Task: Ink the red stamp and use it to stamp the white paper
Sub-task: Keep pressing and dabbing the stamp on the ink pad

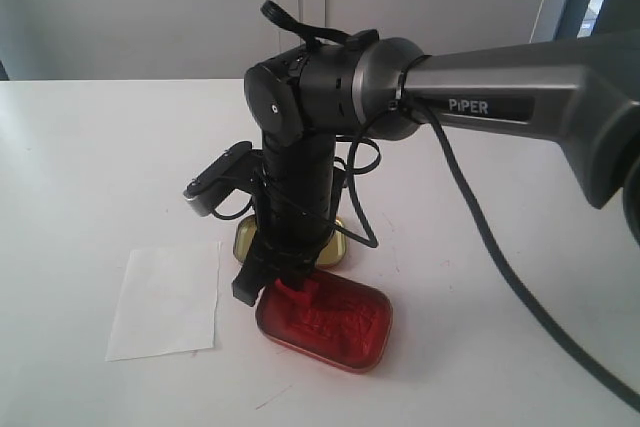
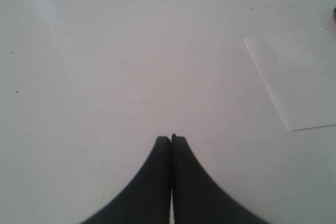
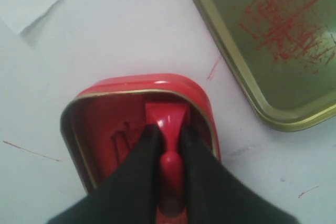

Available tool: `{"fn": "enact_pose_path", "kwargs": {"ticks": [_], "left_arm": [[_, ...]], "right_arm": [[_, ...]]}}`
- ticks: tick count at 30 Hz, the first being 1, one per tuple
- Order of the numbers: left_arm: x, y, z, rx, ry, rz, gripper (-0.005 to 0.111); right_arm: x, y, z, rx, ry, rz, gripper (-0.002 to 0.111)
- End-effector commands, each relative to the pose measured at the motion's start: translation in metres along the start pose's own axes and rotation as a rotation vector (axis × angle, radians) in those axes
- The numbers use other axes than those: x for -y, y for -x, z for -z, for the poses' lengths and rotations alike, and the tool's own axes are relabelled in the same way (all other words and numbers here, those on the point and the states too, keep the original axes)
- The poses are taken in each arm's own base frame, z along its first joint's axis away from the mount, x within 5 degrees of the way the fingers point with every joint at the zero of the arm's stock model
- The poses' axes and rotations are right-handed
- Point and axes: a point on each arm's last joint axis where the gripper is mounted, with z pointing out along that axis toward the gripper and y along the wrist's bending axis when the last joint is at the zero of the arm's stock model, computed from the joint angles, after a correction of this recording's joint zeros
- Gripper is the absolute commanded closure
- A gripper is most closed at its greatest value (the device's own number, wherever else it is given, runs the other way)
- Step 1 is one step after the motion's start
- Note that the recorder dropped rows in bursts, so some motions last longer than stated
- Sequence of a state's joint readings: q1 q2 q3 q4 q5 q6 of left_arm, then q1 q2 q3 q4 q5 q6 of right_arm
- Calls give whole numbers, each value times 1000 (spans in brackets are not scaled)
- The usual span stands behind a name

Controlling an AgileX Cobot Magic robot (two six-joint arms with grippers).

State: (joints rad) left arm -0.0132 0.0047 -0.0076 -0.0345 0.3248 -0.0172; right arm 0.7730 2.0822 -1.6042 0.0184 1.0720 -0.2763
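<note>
My right gripper (image 3: 169,129) is shut on the red stamp (image 3: 167,119), its two black fingers clamped on the knob handle. The stamp's block base rests down inside the open red ink tin (image 3: 105,129), at the tin's left end in the exterior view (image 1: 295,295). The white paper (image 1: 165,300) lies flat on the table, just left of the tin (image 1: 325,325). In the left wrist view my left gripper (image 2: 171,139) is shut and empty over bare table, with the paper (image 2: 296,80) off to one side. The left arm does not show in the exterior view.
The gold-lined tin lid (image 3: 273,40), smeared with red marks, lies open side up just behind the ink tin (image 1: 245,237). The right arm (image 1: 500,102) reaches in from the right and its cable hangs over the table. A few red smudges mark the white tabletop (image 3: 215,66).
</note>
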Motion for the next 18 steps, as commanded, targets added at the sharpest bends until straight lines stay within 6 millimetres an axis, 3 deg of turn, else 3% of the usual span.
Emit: {"fn": "enact_pose_path", "kwargs": {"ticks": [1,18], "left_arm": [[0,-3,-1,-11,0,7,107],[0,-3,-1,-11,0,7,107]], "right_arm": [[3,0,7,21,-10,2,108],[1,2,7,47,16,-8,108]]}}
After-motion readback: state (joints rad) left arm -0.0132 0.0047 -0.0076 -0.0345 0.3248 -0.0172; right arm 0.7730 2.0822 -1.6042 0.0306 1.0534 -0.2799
